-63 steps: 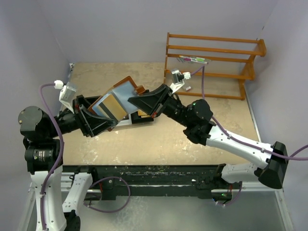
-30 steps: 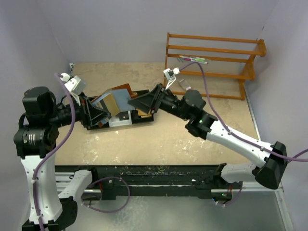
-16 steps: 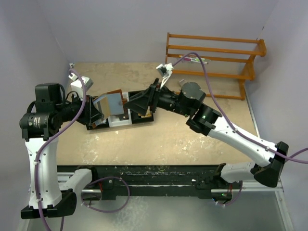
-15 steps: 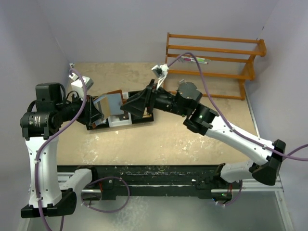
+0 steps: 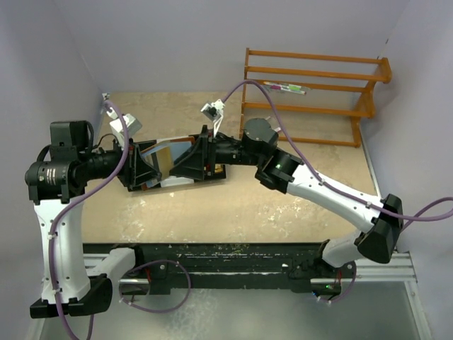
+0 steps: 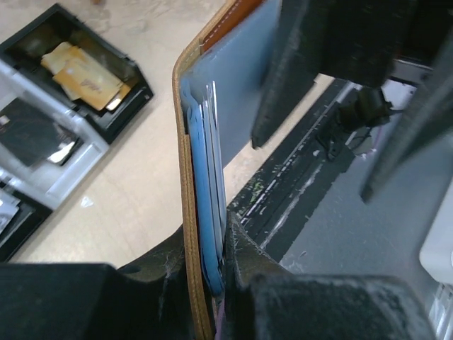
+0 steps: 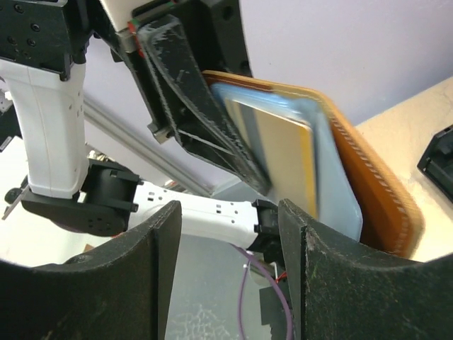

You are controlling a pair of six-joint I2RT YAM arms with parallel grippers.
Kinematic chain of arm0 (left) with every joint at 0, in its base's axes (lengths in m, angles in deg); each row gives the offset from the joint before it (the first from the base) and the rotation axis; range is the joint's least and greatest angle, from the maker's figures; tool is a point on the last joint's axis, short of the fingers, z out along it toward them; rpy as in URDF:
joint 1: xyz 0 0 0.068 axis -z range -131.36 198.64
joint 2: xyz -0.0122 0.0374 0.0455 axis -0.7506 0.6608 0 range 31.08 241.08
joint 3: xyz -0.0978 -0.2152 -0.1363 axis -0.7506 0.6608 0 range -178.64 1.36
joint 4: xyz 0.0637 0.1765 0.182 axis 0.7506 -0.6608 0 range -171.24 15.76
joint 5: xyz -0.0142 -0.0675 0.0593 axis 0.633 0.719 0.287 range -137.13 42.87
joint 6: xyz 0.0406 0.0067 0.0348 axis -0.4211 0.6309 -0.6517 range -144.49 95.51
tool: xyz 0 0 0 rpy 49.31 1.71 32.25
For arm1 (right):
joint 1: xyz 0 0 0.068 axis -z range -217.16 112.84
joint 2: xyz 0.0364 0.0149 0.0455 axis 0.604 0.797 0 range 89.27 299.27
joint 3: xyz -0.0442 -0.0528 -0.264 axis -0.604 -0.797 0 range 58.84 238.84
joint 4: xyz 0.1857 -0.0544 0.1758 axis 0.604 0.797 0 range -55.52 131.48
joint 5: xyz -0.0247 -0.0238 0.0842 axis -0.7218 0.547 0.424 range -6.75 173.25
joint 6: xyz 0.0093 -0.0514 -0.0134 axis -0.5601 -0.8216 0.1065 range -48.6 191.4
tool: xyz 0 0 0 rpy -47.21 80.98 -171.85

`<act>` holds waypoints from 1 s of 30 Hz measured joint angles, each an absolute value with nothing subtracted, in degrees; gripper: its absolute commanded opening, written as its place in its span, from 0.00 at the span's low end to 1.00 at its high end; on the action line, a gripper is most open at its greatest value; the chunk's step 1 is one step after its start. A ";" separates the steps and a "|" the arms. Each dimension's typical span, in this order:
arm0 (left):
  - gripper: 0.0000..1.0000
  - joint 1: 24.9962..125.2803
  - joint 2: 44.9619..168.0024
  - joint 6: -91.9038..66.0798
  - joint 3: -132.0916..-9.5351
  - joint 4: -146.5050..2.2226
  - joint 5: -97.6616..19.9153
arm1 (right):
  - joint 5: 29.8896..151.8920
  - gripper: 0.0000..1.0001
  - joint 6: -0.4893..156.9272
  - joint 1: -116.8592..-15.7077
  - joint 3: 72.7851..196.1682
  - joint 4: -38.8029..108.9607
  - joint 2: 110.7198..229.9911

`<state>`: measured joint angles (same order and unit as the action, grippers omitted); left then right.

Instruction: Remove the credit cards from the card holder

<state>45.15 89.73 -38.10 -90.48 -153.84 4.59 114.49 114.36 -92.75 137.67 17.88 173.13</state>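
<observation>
The brown leather card holder (image 6: 185, 163) stands on edge, and my left gripper (image 6: 210, 244) is shut on its lower end. Light blue credit cards (image 6: 207, 205) sit pressed inside it against the grey-blue lining. In the right wrist view the holder (image 7: 379, 188) faces me, with a pale tan card (image 7: 279, 152) and blue cards showing in it. My right gripper (image 7: 226, 216) is open with nothing between its fingers, and its right fingertip (image 7: 294, 219) is just below the cards' edge. From above, the holder (image 5: 166, 145) shows its open inner face between the left gripper (image 5: 140, 170) and the right gripper (image 5: 187, 161).
A black-and-white tray (image 5: 216, 172) with compartments lies on the table under both grippers; one compartment (image 6: 85, 74) holds orange-yellow flat pieces. An orange wooden rack (image 5: 311, 88) stands at the back right. The purple walls close in the left and back sides.
The right gripper has moved left, up to the card holder. The holder still shows its open inner face from above.
</observation>
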 measured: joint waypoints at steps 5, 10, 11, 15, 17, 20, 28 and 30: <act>0.00 45.15 90.10 -41.05 -91.74 -156.02 11.41 | 116.53 0.55 114.95 -90.52 135.09 17.42 170.48; 0.00 45.15 90.30 -43.17 -92.25 -158.10 17.07 | 118.65 0.54 115.41 -89.73 134.04 17.12 169.09; 0.00 45.15 90.49 -43.61 -92.38 -158.62 17.94 | 118.95 0.54 115.41 -89.73 134.04 17.01 168.91; 0.00 45.15 91.35 -44.96 -92.92 -160.42 20.83 | 120.55 0.49 115.41 -89.76 134.06 16.79 168.71; 0.00 45.15 91.48 -45.22 -93.06 -160.98 21.75 | 121.82 0.46 115.65 -89.73 134.13 16.55 168.89; 0.00 45.15 91.50 -45.33 -93.16 -161.75 23.02 | 123.35 0.40 116.27 -89.73 134.50 15.78 169.39; 0.00 45.13 91.39 -45.33 -93.45 -162.27 25.20 | 124.88 0.26 117.60 -89.62 134.78 14.01 169.81; 0.00 45.13 91.26 -45.33 -93.45 -162.27 25.46 | 124.92 0.26 117.99 -89.58 134.78 13.91 169.94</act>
<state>45.13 91.26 -45.33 -93.45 -162.27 25.46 124.92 117.99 -89.58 134.78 13.91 169.94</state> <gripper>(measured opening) 0.192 0.263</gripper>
